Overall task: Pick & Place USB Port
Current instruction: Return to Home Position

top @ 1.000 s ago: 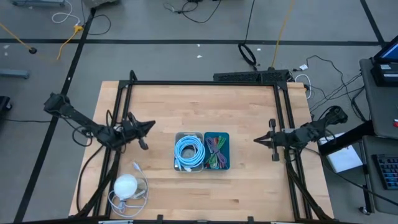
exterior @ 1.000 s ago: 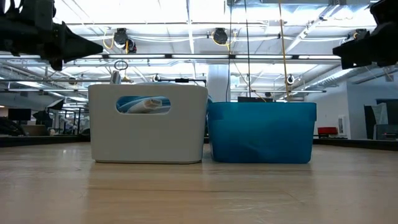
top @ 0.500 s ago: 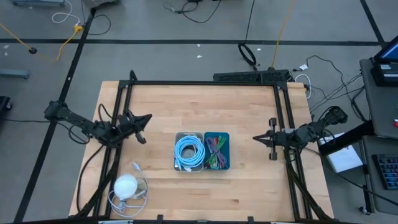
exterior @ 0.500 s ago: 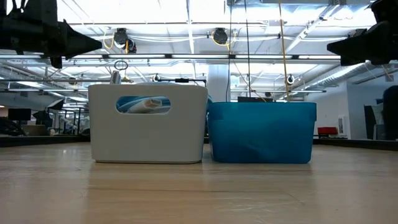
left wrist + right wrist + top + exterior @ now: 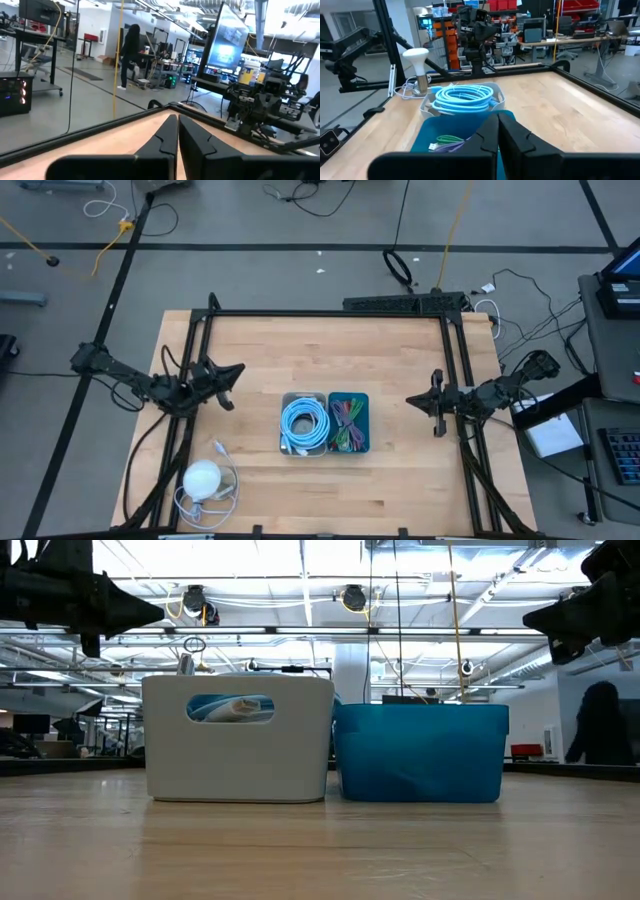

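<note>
One wooden table [image 5: 400,350] carries two bins touching side by side at its middle. The gray bin [image 5: 238,755] holds one coiled light-blue cable [image 5: 304,423]. The blue bin [image 5: 420,755] holds a bundle of purple and green cables [image 5: 346,430]. The left gripper [image 5: 240,367] and right gripper [image 5: 409,401] hover well apart on either side, each with fingers pressed together and empty. One white lamp [image 5: 203,478] sits near the left arm's front corner.

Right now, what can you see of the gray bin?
The gray bin is a light, plastic-looking rectangular tub with an oval handle cutout in its wall. It stands upright on the wooden table, side against the blue bin. A coiled light-blue cable fills it, showing through the cutout. Nothing else touches it.
</note>
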You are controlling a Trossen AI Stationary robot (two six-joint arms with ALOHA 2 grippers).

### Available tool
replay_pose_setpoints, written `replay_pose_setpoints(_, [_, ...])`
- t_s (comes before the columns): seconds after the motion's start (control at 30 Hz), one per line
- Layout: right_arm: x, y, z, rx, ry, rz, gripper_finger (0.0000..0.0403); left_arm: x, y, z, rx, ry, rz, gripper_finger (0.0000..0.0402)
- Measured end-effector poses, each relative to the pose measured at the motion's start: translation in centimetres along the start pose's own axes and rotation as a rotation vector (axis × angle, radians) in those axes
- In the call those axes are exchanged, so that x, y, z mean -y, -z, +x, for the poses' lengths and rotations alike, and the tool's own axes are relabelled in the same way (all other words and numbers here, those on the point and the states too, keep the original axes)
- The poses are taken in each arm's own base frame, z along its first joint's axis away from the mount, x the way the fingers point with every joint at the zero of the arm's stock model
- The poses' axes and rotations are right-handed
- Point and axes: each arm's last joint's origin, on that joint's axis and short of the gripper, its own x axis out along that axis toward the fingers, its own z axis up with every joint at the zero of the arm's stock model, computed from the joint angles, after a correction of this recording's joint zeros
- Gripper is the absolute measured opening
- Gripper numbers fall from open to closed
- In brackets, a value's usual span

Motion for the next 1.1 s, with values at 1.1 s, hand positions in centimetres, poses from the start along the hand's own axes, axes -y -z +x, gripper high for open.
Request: replay_pose_setpoints(1.1, [0.00, -0.02, 0.00, 0.000, -0.001, 0.000, 0.0000, 0.00, -0.01, 0.00, 0.001, 0.000, -0.002, 0.0026])
